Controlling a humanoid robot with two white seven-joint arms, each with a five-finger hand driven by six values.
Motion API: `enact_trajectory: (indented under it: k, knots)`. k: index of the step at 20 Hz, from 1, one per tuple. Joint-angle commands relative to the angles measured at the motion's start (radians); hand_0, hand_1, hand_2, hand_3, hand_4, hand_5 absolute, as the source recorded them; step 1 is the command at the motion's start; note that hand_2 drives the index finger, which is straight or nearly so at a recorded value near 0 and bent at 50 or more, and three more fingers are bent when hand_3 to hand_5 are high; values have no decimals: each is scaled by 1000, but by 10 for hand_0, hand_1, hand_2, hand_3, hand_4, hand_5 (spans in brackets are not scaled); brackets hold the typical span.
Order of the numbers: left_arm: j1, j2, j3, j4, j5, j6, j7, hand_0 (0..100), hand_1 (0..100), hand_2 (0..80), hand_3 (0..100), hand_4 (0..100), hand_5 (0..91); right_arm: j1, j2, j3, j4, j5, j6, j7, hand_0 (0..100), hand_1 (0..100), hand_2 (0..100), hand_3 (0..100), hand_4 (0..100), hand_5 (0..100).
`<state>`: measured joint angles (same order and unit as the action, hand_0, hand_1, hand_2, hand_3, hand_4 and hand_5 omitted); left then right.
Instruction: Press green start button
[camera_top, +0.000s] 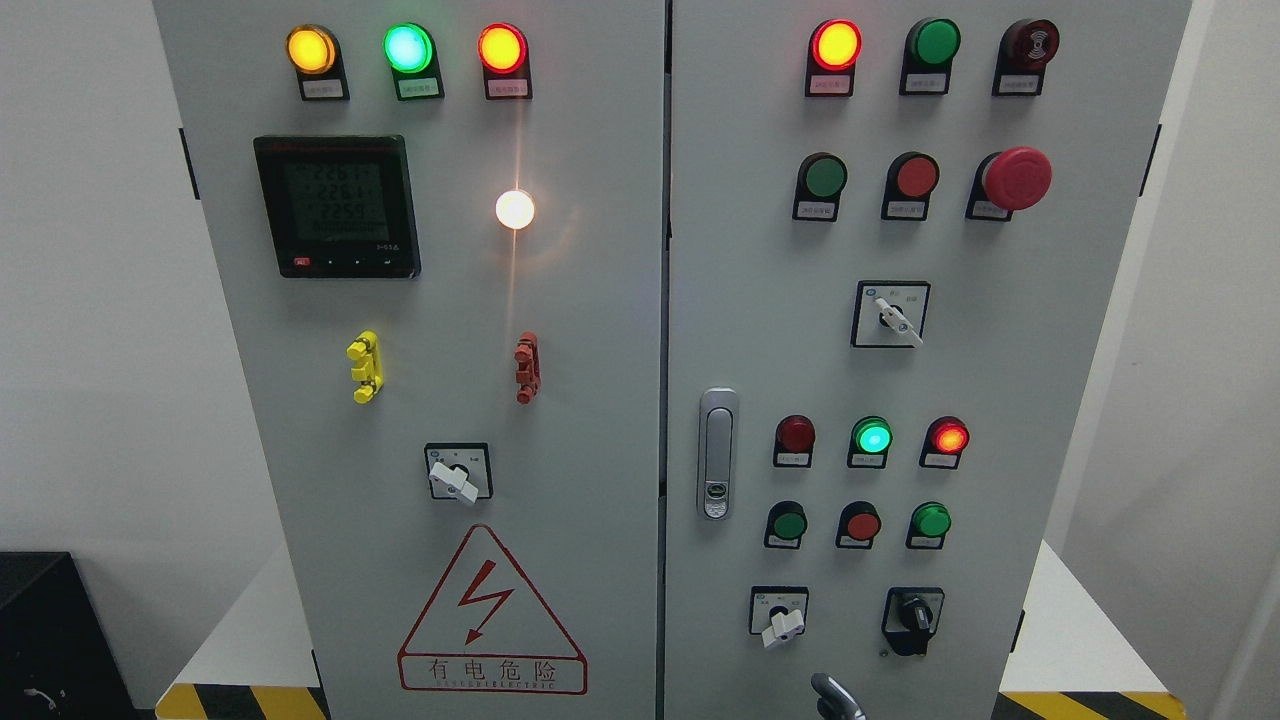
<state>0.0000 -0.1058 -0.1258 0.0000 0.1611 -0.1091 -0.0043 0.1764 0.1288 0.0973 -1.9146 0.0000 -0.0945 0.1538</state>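
A grey electrical cabinet with two doors fills the head view. On the right door there are three unlit green push buttons: one in the upper row beside a red button, and two in the lower row, at the left and at the right. A green lamp is lit above the lower row. A small grey part of my right hand pokes in at the bottom edge, below the lower buttons and touching none of them. My left hand is out of view.
A red mushroom emergency stop sticks out at the upper right. Rotary selector switches and a door handle stand proud of the panel. The left door carries a meter, lit lamps and a high-voltage warning sign.
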Motion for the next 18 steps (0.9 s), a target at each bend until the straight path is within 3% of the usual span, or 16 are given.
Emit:
enact_trajectory:
  k: [1, 8, 10, 12, 13, 15, 16, 17, 18]
  knots:
    - [-28, 0, 0, 29, 0, 0, 0, 120, 556, 0, 0, 0, 0, 0, 0, -1, 0, -31, -1, 0, 0, 77, 0, 24, 0, 0]
    - [-28, 0, 0, 29, 0, 0, 0, 120, 556, 0, 0, 0, 0, 0, 0, -1, -7, -29, -8, -2, 0, 85, 0, 26, 0, 0]
    - [-28, 0, 0, 29, 0, 0, 0, 120, 556, 0, 0, 0, 0, 0, 0, 1, -23, -25, -24, -11, 0, 289, 0, 120, 47, 0]
    - [-26, 0, 0, 29, 0, 0, 0, 120, 556, 0, 0, 0, 0, 0, 0, 1, -31, 29, -50, -17, 0, 379, 0, 216, 166, 0]
    - [-28, 0, 0, 29, 0, 0, 0, 120, 556, 0, 0, 0, 0, 0, 0, 1, -31, 61, -69, -20, 0, 457, 0, 316, 282, 59]
    - [-28, 0, 0, 29, 0, 0, 0, 120, 556, 0, 0, 0, 0, 0, 0, 1, -31, 113, -100, -45, 30, 487, 0, 383, 353, 139]
    - [-26, 0, 0, 29, 0, 0, 0, 120, 556, 0, 0, 0, 0, 0, 0, 1, -31, 136, -109, -57, 73, 507, 0, 463, 418, 289]
    - [-28, 0, 0, 29, 0, 0, 0, 120, 556, 0, 0, 0, 0, 0, 0, 1, -31, 162, -119, -69, 85, 513, 0, 477, 437, 326]
    - [-28, 0, 0, 29, 0, 0, 0, 120, 556, 0, 0, 0, 0, 0, 0, 1, -29, 191, -129, -86, 106, 521, 0, 530, 490, 428]
